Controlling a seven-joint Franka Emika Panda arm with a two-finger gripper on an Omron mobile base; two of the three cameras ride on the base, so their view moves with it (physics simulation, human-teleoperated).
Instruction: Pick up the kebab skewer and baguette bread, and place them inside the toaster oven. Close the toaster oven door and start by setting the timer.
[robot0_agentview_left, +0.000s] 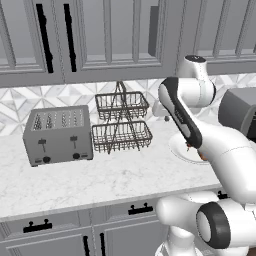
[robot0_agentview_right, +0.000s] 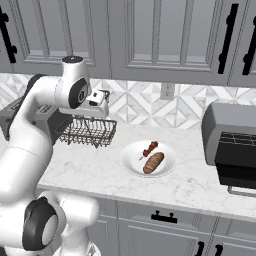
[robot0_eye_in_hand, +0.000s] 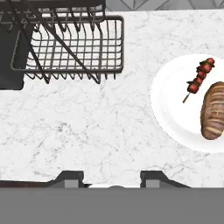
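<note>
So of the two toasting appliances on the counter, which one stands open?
The toaster oven at the right end: its door is dropped down and the rack shows. The slot toaster has no door.

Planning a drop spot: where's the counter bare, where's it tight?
Bare marble runs along the counter front edge, before the toaster and rack, and between rack and plate. Another patch lies between plate and toaster oven. The back is tight: toaster and rack sit close together.

We scan every surface and we find no readable text, label, brand or number anywhere.
</note>
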